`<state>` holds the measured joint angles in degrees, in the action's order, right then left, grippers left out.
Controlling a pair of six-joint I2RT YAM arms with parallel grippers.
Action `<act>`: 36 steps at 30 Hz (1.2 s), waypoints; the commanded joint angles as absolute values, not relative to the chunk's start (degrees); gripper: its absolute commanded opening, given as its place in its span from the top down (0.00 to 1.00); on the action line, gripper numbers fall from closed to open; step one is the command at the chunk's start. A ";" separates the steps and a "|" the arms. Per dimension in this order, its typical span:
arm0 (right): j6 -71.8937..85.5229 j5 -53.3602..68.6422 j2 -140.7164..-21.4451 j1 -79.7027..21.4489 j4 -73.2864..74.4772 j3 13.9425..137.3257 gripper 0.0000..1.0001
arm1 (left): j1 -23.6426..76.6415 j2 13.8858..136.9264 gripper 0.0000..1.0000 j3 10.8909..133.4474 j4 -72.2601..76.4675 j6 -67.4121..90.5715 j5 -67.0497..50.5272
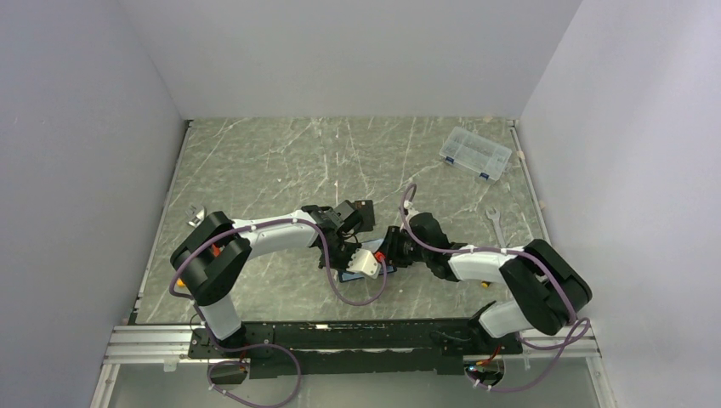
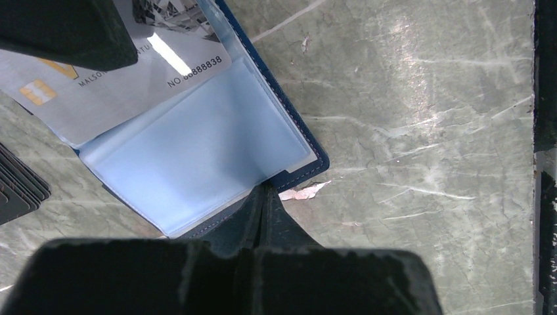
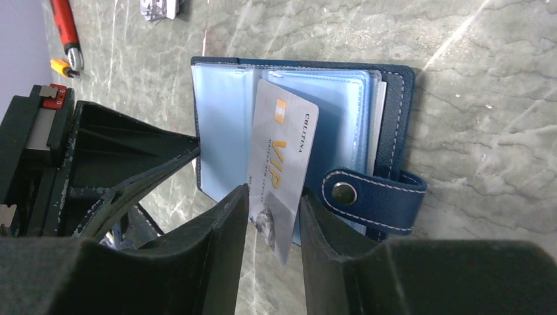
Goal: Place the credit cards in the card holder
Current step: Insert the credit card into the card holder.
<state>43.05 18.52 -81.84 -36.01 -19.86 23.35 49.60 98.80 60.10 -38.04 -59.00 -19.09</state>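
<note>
The navy card holder [image 3: 394,98] lies open on the table, its light blue sleeves up and its snap tab [image 3: 371,197] to one side. A silver-grey credit card [image 3: 282,157] with gold VIP lettering stands tilted, its far end free above the sleeves. My right gripper [image 3: 274,192] is open, its fingers apart on either side of the card's near end. My left gripper [image 2: 266,190] is shut on the holder's [image 2: 197,157] navy edge. The same card [image 2: 98,79] shows at the top left of the left wrist view. From above, both grippers meet over the holder [image 1: 387,270].
A dark stack of flat black rectangles [image 2: 16,187] lies beside the holder. A scrap of paper [image 2: 302,192] sits by its corner. A clear plastic box [image 1: 476,153] is at the back right, a wrench [image 1: 496,225] to the right, and a red-handled tool [image 3: 66,33] beyond the holder.
</note>
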 commanded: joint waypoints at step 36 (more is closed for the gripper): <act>38.77 20.96 -86.50 -35.04 -16.71 26.62 1.00 | 50.19 102.48 1.00 58.19 -39.29 -58.86 -17.58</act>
